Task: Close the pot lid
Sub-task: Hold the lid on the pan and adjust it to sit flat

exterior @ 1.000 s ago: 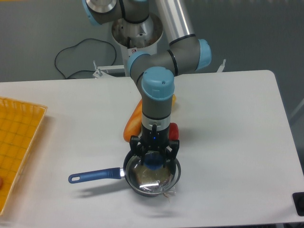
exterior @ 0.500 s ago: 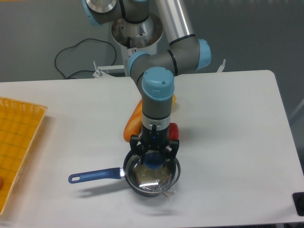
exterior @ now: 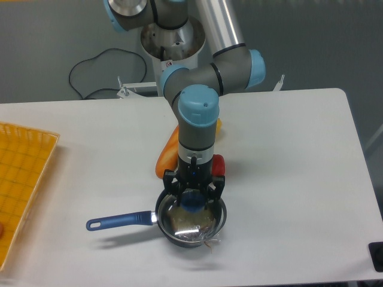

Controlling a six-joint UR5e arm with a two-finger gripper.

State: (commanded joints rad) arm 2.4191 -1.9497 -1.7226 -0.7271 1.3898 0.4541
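tool [exterior: 192, 200] grips knob of lid [exterior: 191, 220] sitting on pot [exterior: 179, 234].

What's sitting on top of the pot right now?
The glass lid lies over the pot, with the gripper around its blue knob. Glare on the glass only partly hides the pot's inside. Whether the rim is fully seated cannot be told.

items counted on the table [exterior: 287, 149]: one pot [exterior: 179, 234], one lid [exterior: 200, 221], one orange object [exterior: 166, 156], one red object [exterior: 219, 162], one yellow basket [exterior: 24, 173]. one arm [exterior: 200, 113] with one gripper [exterior: 192, 194]. one black cable [exterior: 96, 72] behind.
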